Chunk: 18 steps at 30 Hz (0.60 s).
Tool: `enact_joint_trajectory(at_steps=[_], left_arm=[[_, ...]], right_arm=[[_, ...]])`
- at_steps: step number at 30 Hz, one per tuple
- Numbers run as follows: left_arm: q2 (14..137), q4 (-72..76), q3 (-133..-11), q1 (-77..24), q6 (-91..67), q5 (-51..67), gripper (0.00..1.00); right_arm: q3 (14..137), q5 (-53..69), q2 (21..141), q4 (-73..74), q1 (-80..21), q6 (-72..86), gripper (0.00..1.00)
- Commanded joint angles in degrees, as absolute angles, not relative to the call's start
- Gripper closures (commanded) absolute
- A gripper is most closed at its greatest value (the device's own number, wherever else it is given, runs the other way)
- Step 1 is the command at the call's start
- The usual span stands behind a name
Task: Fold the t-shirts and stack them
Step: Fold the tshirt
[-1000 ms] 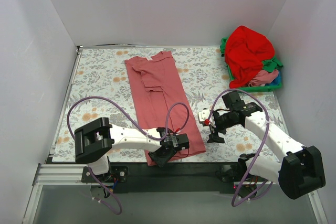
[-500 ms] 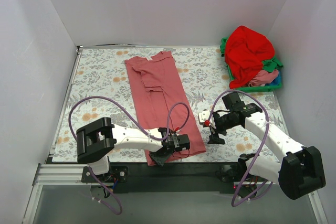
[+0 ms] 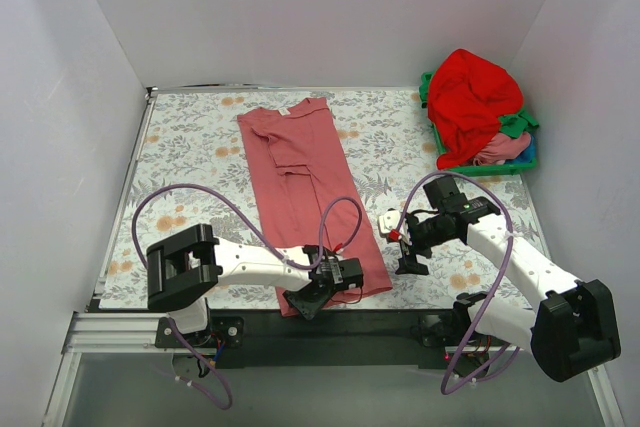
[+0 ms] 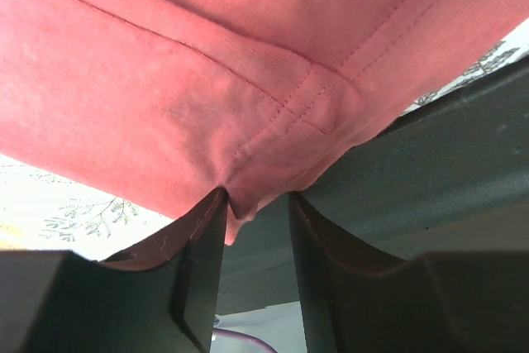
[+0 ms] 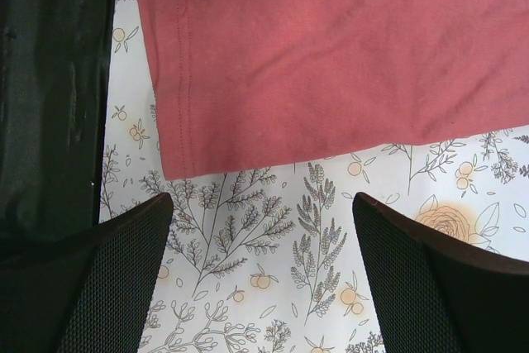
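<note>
Down at the near edge of the table [image 3: 200, 137], the left claw [image 4: 252, 204] is part open around the near left corner of the rose-pink shirt [image 3: 305, 182], and the wrist view shows a nub of stitched hem loose between its fingers [image 4: 198, 262]. The shirt itself lies in a long strip up the middle of the flowered cloth. Its collar sits at the far end and its hem at the near edge, with the sides folded in.

Over on the right, the right claw [image 5: 260, 212] is spread wide and holding nothing. It hangs over bare floral print just beside the shirt's near right corner, and none of the fabric sits between its fingers.

In the far right corner, a basket [image 3: 527, 159] is heaped high. A red shirt [image 3: 475, 97] spills over the top, a green shirt [image 3: 515, 125] pokes out on the right, and a pink shirt [image 3: 500, 147] is tucked underneath.
</note>
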State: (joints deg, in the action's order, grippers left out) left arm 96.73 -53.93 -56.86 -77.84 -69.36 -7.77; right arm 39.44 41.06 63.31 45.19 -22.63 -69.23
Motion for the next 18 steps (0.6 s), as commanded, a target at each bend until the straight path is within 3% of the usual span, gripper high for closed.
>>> enact_joint_trajectory(at_steps=[1, 8, 18], left_arm=[[99.39, -50.71, -57.92, -78.57, -72.94, -8.88, 0.65], [104.33, -52.29, -58.71, -81.03, -77.52, -12.92, 0.68], [105.29, -51.95, -57.04, -81.04, -79.54, -15.82, 0.85]], right_arm=[[39.2, 42.28, 62.14, 46.05, -22.94, -69.26, 0.05], [38.94, 42.01, 61.61, 46.05, -22.85, -69.26, 0.04], [38.58, 42.1, 61.08, 46.05, -22.94, -69.17, 0.05]])
